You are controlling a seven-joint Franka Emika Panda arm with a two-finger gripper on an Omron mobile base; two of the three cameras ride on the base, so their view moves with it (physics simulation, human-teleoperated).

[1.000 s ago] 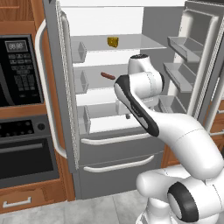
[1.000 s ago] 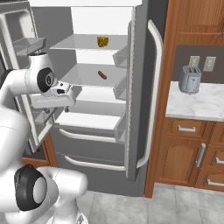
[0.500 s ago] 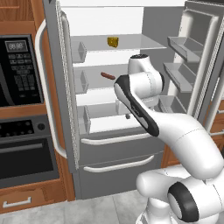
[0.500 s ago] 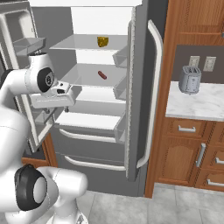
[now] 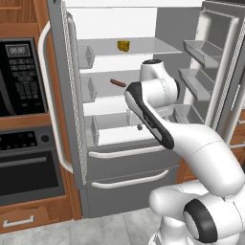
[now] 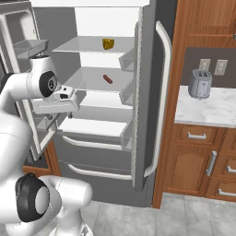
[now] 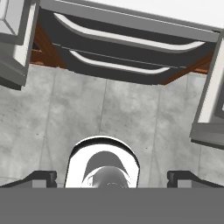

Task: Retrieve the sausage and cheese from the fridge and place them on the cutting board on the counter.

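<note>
The grey fridge point(image 5: 119, 165) stands with both doors open. On its upper glass shelf sits the yellow cheese wedge point(image 5: 124, 46) point(image 6: 108, 44). One shelf lower lies the dark reddish sausage point(image 5: 117, 83) point(image 6: 107, 79). My gripper point(image 5: 139, 125) point(image 6: 69, 113) point(image 7: 112, 178) hangs in front of the shelves, below the sausage's level, pointing down at the floor. Its fingertips point(image 7: 43, 177) are spread wide, open, with nothing between them. The cutting board and the island counter are out of view.
The left door point(image 5: 64, 95) and the right door with its bins point(image 5: 206, 52) flank my arm. Two freezer drawers with pale handles point(image 7: 131, 41) are shut below. A black microwave point(image 5: 19, 79) and oven point(image 5: 28, 172) stand left; a toaster point(image 6: 200, 84) sits on the wall counter right.
</note>
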